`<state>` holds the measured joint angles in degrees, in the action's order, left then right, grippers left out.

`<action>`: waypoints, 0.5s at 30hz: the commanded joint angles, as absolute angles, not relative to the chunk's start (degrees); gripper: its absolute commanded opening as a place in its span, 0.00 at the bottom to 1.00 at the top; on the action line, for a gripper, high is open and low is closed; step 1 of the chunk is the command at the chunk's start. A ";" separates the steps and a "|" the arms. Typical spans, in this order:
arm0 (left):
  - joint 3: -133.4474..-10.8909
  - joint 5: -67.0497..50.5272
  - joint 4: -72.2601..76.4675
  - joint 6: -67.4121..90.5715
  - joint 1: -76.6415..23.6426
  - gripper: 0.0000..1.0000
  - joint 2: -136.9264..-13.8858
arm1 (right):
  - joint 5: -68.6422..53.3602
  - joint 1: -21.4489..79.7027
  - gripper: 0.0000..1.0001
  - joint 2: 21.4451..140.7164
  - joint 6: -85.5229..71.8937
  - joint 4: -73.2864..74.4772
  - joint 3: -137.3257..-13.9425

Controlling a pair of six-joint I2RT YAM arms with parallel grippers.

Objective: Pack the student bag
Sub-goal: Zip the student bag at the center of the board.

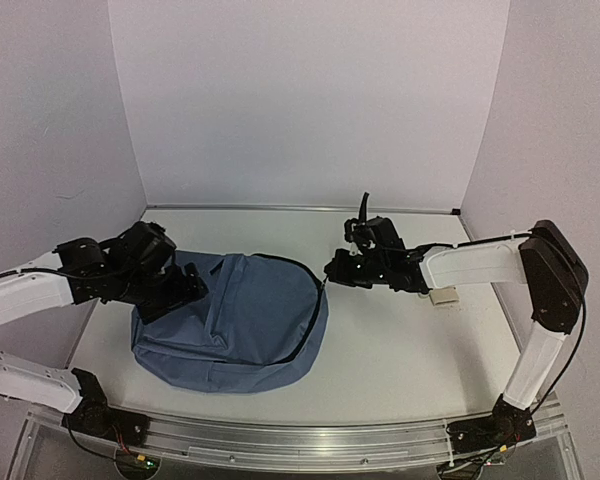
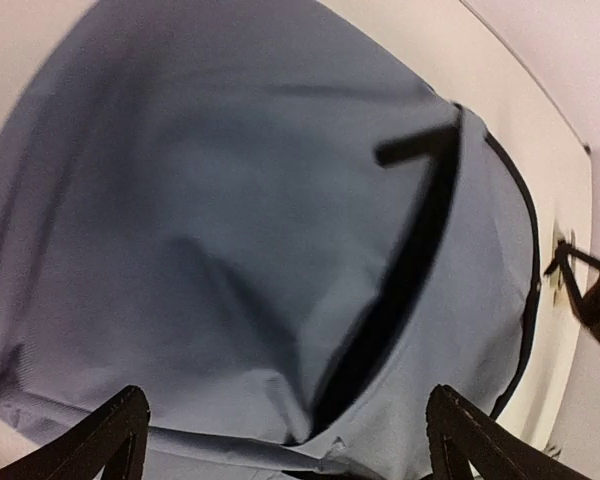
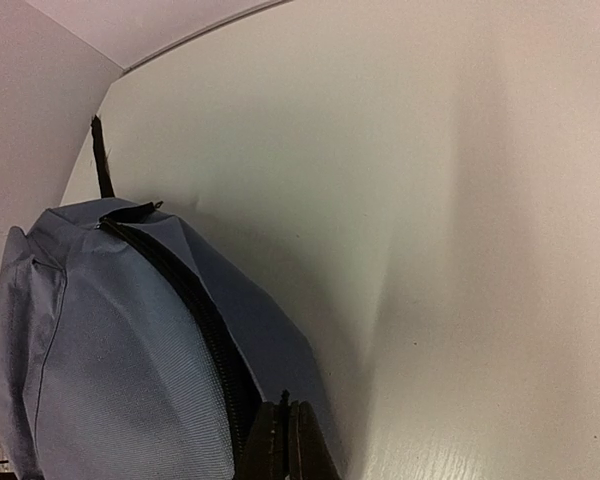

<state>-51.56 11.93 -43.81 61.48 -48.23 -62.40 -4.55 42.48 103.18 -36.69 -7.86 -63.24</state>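
White matte table, walled in white on three sides, edged by an aluminium rail along the near side. Lying flat on the left half: the student bag, slate-blue, rounded, with a black zipper curving along its right edge. Further right, apart from the bag: a small cream object.

Top cam is looking down from above and behind the arm bases, covering the whole table up to the back wall. Left wrist cam is hovering close over the student bag, facing rightward across it. Right wrist cam is sitting low at the bag's zipper, facing the far left corner. All three are sharing the bag.
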 commanded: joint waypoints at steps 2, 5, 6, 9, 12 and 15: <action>-47.70 12.96 -56.30 69.82 -41.46 0.97 -54.62 | -3.84 42.17 0.00 102.14 -36.48 -10.71 -63.55; -45.91 10.21 -57.12 69.83 -37.52 0.97 -54.95 | -4.12 42.11 0.00 102.56 -36.22 -10.74 -63.63; -45.19 10.09 -57.39 70.32 -36.87 0.97 -55.36 | -4.31 42.11 0.00 102.63 -36.23 -10.79 -63.63; -43.43 11.40 -56.70 71.23 -36.37 0.94 -56.11 | -4.62 42.14 0.00 102.56 -36.32 -10.91 -63.48; -41.63 11.17 -53.72 71.23 -36.14 0.89 -57.15 | -4.76 42.08 0.00 102.47 -36.38 -11.06 -63.53; -39.46 11.60 -51.38 71.93 -35.53 0.78 -57.83 | -4.79 42.09 0.00 102.34 -36.44 -11.07 -63.66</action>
